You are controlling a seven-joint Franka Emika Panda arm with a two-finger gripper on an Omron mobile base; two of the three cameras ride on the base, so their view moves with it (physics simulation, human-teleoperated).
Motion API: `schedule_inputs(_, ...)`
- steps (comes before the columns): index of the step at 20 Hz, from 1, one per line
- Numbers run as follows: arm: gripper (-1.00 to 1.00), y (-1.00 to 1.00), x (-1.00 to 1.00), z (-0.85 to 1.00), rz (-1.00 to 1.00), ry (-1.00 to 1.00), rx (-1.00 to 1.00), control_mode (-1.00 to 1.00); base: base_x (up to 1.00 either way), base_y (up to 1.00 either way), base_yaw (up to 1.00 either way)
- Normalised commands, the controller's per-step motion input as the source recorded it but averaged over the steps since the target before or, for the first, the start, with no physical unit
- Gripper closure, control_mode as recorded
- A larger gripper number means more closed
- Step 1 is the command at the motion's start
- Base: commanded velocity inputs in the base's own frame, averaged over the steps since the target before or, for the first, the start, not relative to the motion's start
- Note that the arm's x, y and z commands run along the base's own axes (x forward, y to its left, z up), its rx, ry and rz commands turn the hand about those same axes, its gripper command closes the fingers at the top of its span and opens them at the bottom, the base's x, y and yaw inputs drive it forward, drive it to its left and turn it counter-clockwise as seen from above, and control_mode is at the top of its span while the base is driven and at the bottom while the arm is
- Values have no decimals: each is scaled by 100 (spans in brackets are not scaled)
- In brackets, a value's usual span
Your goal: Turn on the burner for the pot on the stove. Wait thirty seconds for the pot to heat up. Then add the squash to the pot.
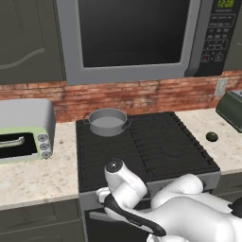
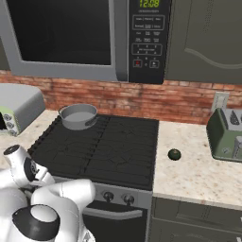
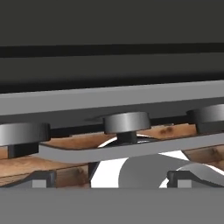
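The arm was folded low at the front of the stove (image 1: 142, 146), its hand dropped below the cooktop edge toward the steel strip of knobs, which suits the first step: lighting the burner under the pot (image 1: 108, 122). No flame showed anywhere on the grates, so I judged that step not yet done.

The pot sat on the rear left burner, upper left of the cooktop in the left base view, empty and pale inside. The squash (image 1: 211, 137) lay on the countertop (image 1: 33, 177) to the right of the stove, well apart from the pot, presumably waiting until the heating was over.

The hand view gave what the base views could not: a close look along the front strip, with a knob (image 3: 126, 122) at the centre of the frame, two more at its left and right edges, and the oven's bar handle (image 3: 131, 148) curving across just below. The tool (image 3: 111, 179) had its two dark tips spread wide at the bottom corners, holding nothing and not yet touching the knob.

The right base view alone showed two knobs (image 2: 118, 197) on the strip from outside, and the toaster (image 2: 226, 134) at far right.
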Motion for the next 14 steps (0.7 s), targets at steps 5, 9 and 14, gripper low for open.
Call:
schedule_inputs(5, -100, -54, 6, -28, 4, 0, 10, -100, 0, 0, 0)
schedule_inputs(9, -100, -50, 11, -41, 10, -8, 5, -100, 0, 0, 0)
schedule_inputs(14, -100, -53, 31, -67, 11, -12, 0, -100, 0, 0, 0)
